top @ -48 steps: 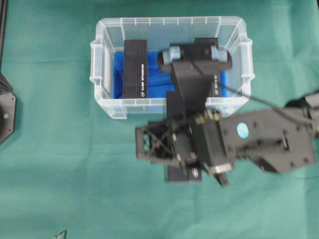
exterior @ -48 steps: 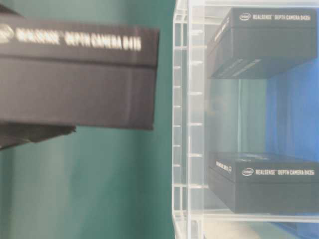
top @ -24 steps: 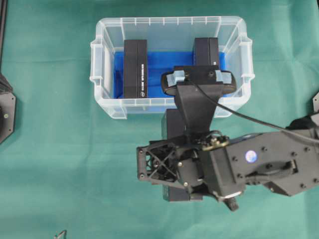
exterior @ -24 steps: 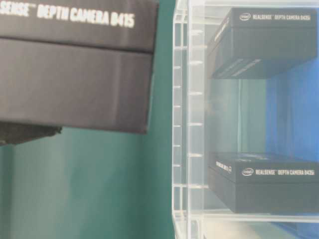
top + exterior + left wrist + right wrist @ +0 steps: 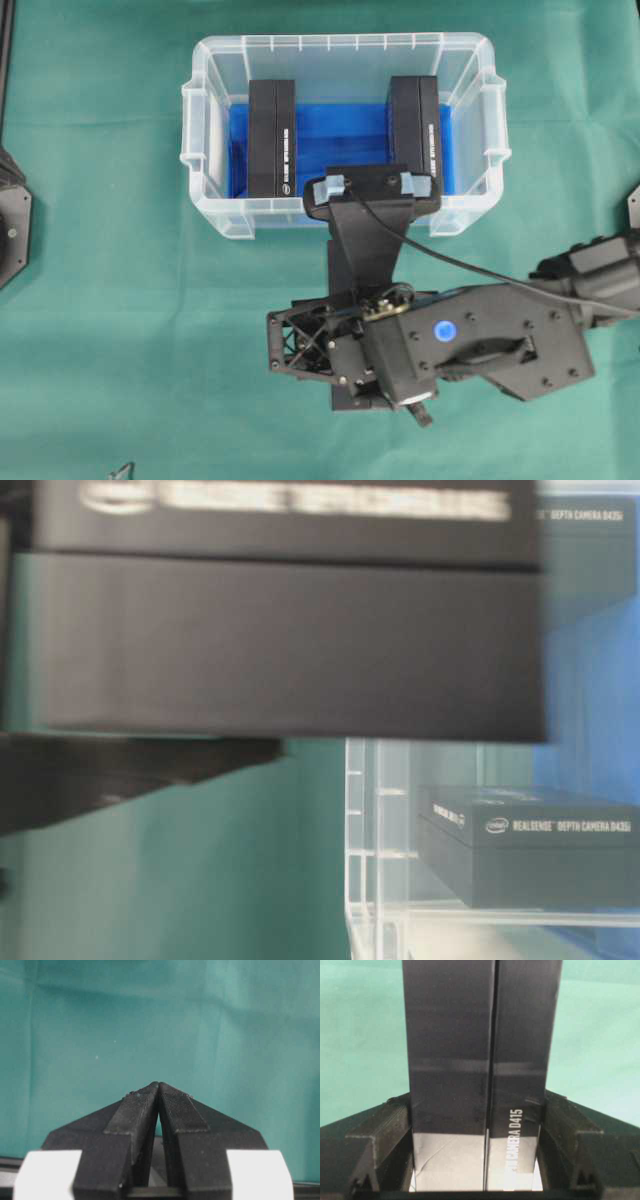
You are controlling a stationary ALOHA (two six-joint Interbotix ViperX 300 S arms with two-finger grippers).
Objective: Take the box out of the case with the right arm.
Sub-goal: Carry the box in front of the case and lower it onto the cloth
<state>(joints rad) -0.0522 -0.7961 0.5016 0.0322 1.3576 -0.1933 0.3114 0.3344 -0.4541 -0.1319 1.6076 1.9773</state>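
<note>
Two black boxes (image 5: 272, 138) stand on edge in the case (image 5: 205, 130) in the overhead view, while a third, the box (image 5: 352, 258) the task concerns, is already outside it, over the green cloth (image 5: 120, 320) just beside the case's near wall and mostly hidden beneath the right arm (image 5: 480, 340). Its long axis runs from the case toward the bottom of the view, parallel to the two left inside.

At table level the box (image 5: 290, 640) fills the upper frame, blurred, long side level, its printed face turned to the lens; green shows beneath it, so it appears to be clear of the cloth.

From the left wrist, the left gripper (image 5: 159, 1091) has its jaws pressed together on nothing.

From the right wrist, the right gripper (image 5: 476, 1125) clamps the box (image 5: 480, 1050) across its narrow width, the length pointing straight away from the camera. The sensible course (judging from this) is to keep the box level, lower it squarely onto open cloth away from the case, and release only once it rests.
</note>
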